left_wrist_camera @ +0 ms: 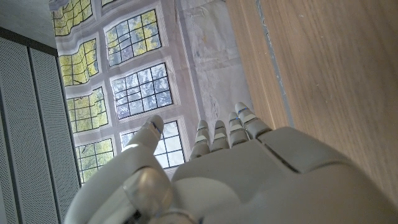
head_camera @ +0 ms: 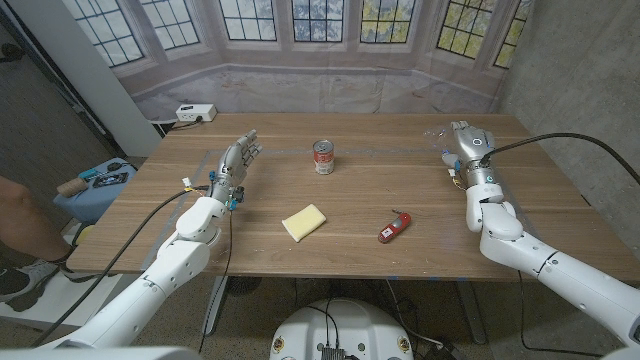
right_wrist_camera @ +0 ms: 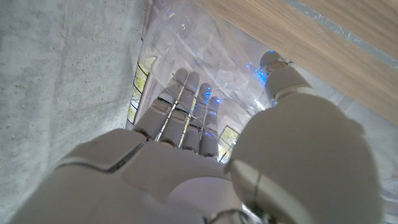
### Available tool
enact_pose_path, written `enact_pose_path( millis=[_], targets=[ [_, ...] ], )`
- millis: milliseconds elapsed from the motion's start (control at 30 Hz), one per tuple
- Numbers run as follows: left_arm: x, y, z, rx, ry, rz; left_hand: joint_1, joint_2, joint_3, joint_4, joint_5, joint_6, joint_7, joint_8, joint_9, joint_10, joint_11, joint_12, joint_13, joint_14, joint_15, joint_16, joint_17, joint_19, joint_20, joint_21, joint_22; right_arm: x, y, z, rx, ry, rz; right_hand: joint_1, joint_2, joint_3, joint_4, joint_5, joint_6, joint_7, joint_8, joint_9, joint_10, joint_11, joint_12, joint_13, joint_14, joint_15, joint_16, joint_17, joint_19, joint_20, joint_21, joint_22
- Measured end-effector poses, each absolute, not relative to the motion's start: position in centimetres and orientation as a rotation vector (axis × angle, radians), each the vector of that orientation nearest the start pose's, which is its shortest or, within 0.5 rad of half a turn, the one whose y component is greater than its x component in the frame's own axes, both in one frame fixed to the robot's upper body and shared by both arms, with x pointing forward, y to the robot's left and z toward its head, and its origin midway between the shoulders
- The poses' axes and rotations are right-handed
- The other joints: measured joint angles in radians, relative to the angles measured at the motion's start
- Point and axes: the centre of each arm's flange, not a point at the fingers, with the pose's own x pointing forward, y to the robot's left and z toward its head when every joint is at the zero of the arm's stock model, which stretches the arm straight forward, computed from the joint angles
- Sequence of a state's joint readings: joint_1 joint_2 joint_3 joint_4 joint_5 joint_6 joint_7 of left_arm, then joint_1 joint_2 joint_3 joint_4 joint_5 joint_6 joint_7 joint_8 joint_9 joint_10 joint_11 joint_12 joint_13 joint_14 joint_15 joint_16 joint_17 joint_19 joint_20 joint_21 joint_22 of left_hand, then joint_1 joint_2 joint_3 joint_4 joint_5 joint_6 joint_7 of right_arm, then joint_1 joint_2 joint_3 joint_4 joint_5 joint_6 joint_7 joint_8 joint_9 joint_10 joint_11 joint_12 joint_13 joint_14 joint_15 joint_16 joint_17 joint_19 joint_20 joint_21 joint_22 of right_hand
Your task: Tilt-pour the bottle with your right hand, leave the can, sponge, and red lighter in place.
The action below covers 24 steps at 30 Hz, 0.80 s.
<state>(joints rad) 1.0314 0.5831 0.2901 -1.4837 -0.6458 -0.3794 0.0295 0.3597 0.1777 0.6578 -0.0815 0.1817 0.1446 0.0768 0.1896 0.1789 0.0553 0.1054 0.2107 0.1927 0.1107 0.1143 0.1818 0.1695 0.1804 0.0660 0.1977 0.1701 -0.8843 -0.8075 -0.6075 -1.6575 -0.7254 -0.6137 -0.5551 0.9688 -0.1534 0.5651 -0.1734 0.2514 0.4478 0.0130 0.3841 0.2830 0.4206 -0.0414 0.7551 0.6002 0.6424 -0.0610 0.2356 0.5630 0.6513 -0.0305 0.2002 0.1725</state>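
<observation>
A clear plastic bottle (head_camera: 446, 152) shows at the table's far right, hard to make out against the wood. My right hand (head_camera: 468, 148) is right at it. In the right wrist view the bottle (right_wrist_camera: 249, 68) shows with blue glints between the thumb and the fingers (right_wrist_camera: 186, 106) of that hand (right_wrist_camera: 205, 174); I cannot tell whether they touch it. A red-labelled can (head_camera: 323, 157) stands upright at the middle back. A yellow sponge (head_camera: 304, 222) and a red lighter (head_camera: 394, 227) lie nearer the front. My left hand (head_camera: 235, 165) stands open at the left, holding nothing.
The wooden table (head_camera: 400, 190) is backed by a window-print curtain. A white power box (head_camera: 195, 113) sits at the far left corner. A person's leg (head_camera: 20, 215) and a blue stool with tools (head_camera: 100, 185) are off the table's left side.
</observation>
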Motion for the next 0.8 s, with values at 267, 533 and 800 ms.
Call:
enact_pose_path(
  millis=[267, 533, 800],
  targets=[
    [59.9, 31.1, -4.7, -0.042, -0.679, -0.173, 0.000, 0.000, 0.000, 0.000, 0.000, 0.000, 0.000, 0.000, 0.000, 0.000, 0.000, 0.000, 0.000, 0.000, 0.000, 0.000, 0.000, 0.000, 0.000, 0.000, 0.000, 58.8, -32.7, -1.0, -1.348, -0.570, -0.750, -0.002, 0.000, 0.000, 0.000, 0.000, -0.002, 0.001, -0.001, 0.000, -0.004, 0.003, 0.000, 0.002, 0.000, 0.000, 0.000, 0.010, 0.000, 0.000, -0.005, 0.000],
    [59.9, 31.1, -4.6, -0.038, -0.677, -0.183, 0.009, 0.001, 0.000, 0.000, 0.000, 0.000, 0.000, 0.000, 0.000, 0.000, 0.000, 0.000, 0.000, 0.000, 0.000, 0.000, 0.000, 0.000, 0.000, 0.000, 0.000, 58.9, -31.8, -0.8, -1.162, -0.575, -0.703, -0.003, 0.002, 0.000, 0.000, -0.001, -0.002, 0.002, -0.001, 0.000, 0.000, 0.007, -0.001, 0.004, 0.000, 0.000, 0.000, 0.016, 0.000, 0.000, -0.005, 0.000],
    [60.0, 31.3, -4.3, -0.028, -0.679, -0.185, 0.009, 0.001, -0.003, -0.003, 0.000, 0.000, 0.000, 0.000, 0.000, 0.000, 0.000, 0.000, 0.000, 0.000, 0.000, 0.000, 0.000, 0.000, 0.000, 0.000, 0.000, 59.1, -31.1, -0.8, -1.028, -0.583, -0.657, -0.002, 0.004, -0.005, 0.005, -0.001, 0.004, 0.007, -0.002, 0.000, -0.004, 0.015, -0.002, -0.003, -0.001, 0.001, 0.000, 0.024, -0.007, 0.000, -0.005, 0.000]
  ],
)
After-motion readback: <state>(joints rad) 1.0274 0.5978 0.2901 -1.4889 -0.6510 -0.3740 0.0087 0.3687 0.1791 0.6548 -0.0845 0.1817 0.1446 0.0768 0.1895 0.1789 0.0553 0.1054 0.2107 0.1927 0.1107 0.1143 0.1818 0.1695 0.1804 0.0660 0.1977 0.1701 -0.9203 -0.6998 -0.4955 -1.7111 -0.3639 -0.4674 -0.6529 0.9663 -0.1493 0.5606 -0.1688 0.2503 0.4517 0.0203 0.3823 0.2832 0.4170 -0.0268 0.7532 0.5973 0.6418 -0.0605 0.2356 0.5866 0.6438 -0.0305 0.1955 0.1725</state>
